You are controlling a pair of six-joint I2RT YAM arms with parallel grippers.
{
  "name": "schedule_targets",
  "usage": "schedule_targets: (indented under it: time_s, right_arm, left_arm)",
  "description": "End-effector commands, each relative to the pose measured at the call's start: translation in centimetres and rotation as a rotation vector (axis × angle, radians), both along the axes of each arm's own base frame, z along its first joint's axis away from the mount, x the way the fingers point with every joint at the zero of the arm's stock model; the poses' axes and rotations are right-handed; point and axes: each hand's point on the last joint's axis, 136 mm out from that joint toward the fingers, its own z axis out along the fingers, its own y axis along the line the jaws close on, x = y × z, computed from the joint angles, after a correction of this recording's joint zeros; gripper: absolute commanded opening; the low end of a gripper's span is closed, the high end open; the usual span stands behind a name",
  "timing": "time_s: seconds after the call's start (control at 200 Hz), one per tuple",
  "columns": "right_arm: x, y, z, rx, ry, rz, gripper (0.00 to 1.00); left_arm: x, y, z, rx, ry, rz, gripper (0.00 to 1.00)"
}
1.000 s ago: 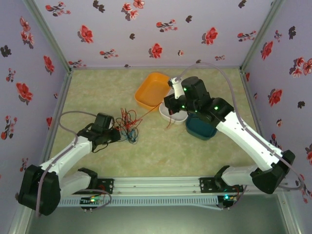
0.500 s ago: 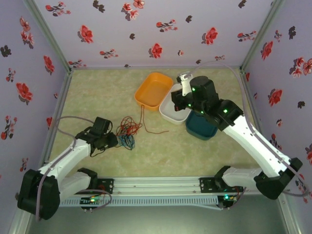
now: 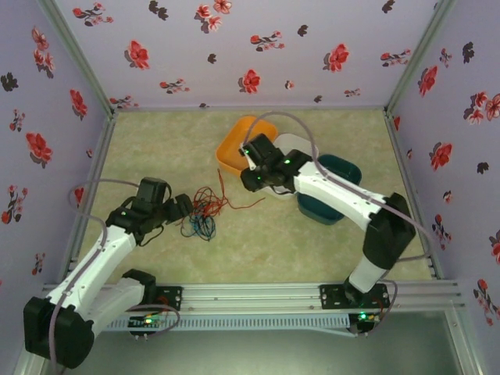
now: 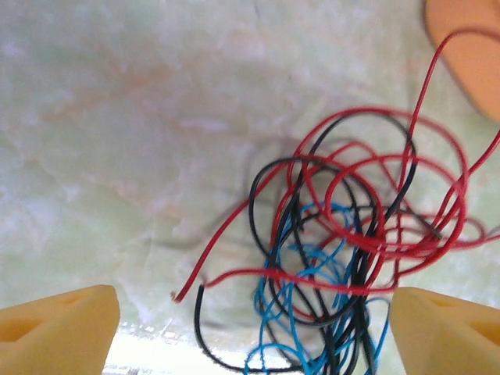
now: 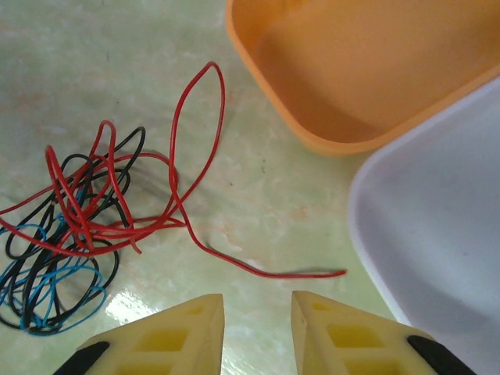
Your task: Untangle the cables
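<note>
The left fingers (image 4: 58, 324) stand spread wide, one at each bottom corner of the left wrist view, with nothing gripped between them. The near part of the cables (image 4: 351, 234) lies on the bench (image 4: 117, 117) in the gap between them, touching neither finger as far as the view shows. The cables are a loose knot of red, black and blue loops (the blue ones lowest, nearest the right-hand finger), with a cut red end and a black end poking out toward the left.

The right fingers (image 5: 344, 340) are parted by only a narrow gap and hold nothing; bare bench shows between them. Just ahead of them a single red strand ends on the bench, running back to the tangle at the left of that view. Beyond it sit the orange tray (image 5: 375, 70) and, just beside it, the white tray (image 5: 437, 234).

From above, the tangle lies left of centre on the bench, between the two wrists, and a teal bowl (image 3: 344, 168) sits behind the right arm.
</note>
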Motion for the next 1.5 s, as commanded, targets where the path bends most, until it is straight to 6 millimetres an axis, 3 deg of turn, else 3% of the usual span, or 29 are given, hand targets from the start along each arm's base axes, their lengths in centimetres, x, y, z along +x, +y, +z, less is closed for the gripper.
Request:
schedule_targets:
  time_s: [0.0,0.145,0.42,0.585,0.74,0.815,0.93,1.115,1.335,1.495]
  right_arm:
    - [1.4,1.6,0.1,0.013,-0.014,-0.04,0.31]
    - [2.3,3.5,-1.9,-0.016,0.014,-0.038,0.37]
    - [3.6,7.2,-4.9,-0.094,0.032,0.005,0.41]
    - [4.5,8.4,-6.6,-0.12,0.045,0.014,0.42]
    - [5.7,8.4,-8.3,-0.18,0.04,-0.008,0.42]
    - [5.9,8.5,-8.8,-0.188,0.039,-0.013,0.4]
    - [6.1,9.0,-9.2,-0.175,0.037,-0.009,0.28]
    - [5.7,9.8,-8.0,-0.118,0.038,0.023,0.0]
    - [4.4,8.9,-3.8,-0.015,-0.01,0.029,0.0]
    - [3.2,7.4,-0.1,0.062,-0.063,0.011,0.0]
  left_arm:
    - [3.0,0.4,2.1,-0.009,-0.102,0.053,0.93]
    - [5.0,0.0,2.1,-0.029,-0.117,0.054,0.93]
    - [6.7,-0.5,0.9,-0.102,-0.126,0.074,0.87]
    - [6.8,-0.9,0.0,-0.141,-0.11,0.076,0.84]
    - [6.7,-1.3,-0.9,-0.163,-0.09,0.069,0.82]
    - [6.6,-1.6,-1.4,-0.181,-0.078,0.063,0.81]
    - [6.6,-2.3,-2.2,-0.212,-0.061,0.047,0.77]
    - [6.4,-3.5,-3.6,-0.259,-0.027,0.015,0.72]
    - [6.1,-4.8,-4.9,-0.252,0.005,-0.038,0.57]
    - [5.9,-5.2,-5.5,-0.253,0.011,-0.046,0.29]
